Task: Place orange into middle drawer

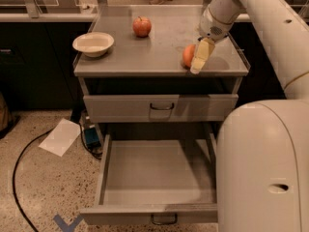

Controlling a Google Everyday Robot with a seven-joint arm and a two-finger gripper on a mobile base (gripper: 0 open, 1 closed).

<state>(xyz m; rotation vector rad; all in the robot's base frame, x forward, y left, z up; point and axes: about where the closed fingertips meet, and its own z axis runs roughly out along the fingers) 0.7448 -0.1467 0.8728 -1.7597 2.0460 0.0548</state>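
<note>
On cabinet top point(161, 45), 1 orange point(187, 55) by claw point(199, 64), 1 apple point(142, 26), 1 bowl point(93, 44)

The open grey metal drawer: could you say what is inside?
The open grey drawer shows only bare floor; its rear is hidden under the closed drawer. The gripper is beside the round orange.

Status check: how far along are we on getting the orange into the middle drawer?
Done: the middle drawer stands pulled open. In hand: the gripper is at the orange on the cabinet top. Left: lift it, carry it down, release it inside.
</note>
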